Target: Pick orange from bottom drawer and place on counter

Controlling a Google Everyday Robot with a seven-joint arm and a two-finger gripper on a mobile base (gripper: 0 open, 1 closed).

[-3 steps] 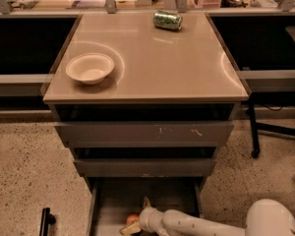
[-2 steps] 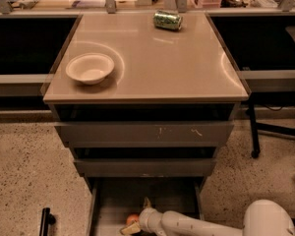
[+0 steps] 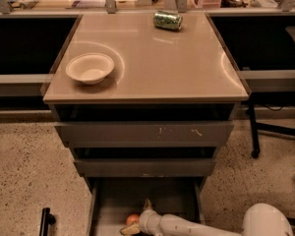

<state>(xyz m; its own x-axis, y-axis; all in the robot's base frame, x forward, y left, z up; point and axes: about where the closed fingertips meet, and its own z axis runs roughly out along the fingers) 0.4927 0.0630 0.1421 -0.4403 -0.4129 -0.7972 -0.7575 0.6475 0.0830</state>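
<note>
The bottom drawer (image 3: 115,200) is pulled open below the two wider grey drawers. The orange (image 3: 132,219) lies on its floor near the front left. My white arm reaches in from the lower right, and my gripper (image 3: 132,225) sits down in the drawer right at the orange, one finger pointing up behind it and another under it at the frame's lower edge. The counter (image 3: 152,58) is the glossy beige top of the cabinet above.
A white bowl (image 3: 90,68) stands on the counter's left side. A green soda can (image 3: 168,20) lies on its side at the back. Dark shelves flank the cabinet. A chair base (image 3: 270,132) stands at right on the speckled floor.
</note>
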